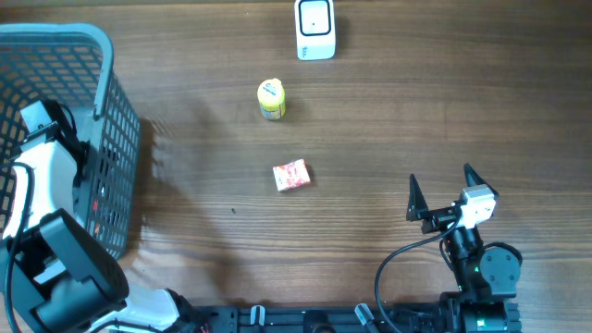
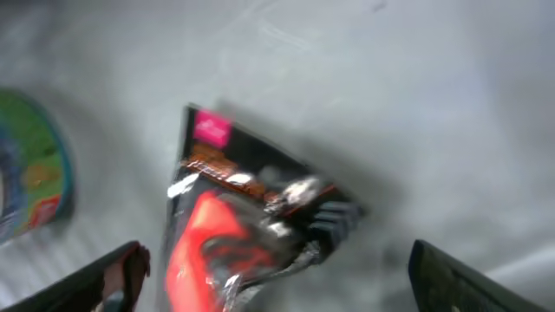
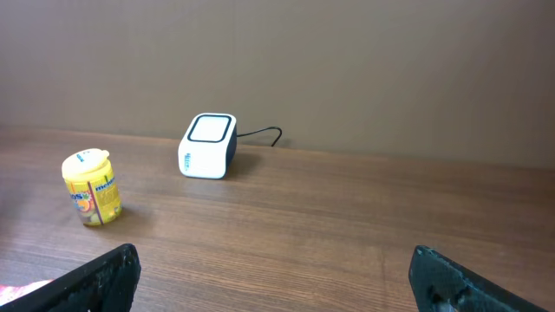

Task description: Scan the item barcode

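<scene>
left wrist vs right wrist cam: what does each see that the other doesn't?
Left wrist only: a black-and-red packet lying on a grey surface, and a green-blue item at the left edge. Right wrist only: the white scanner, a yellow bottle and the wooden table. Both: open fingers at the bottom corners with nothing between them, the left fingers in one and the right fingers in the other.

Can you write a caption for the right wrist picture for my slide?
Open right tool faces a white box-shaped scanner and a yellow round plastic tub on the brown wooden table.
</scene>
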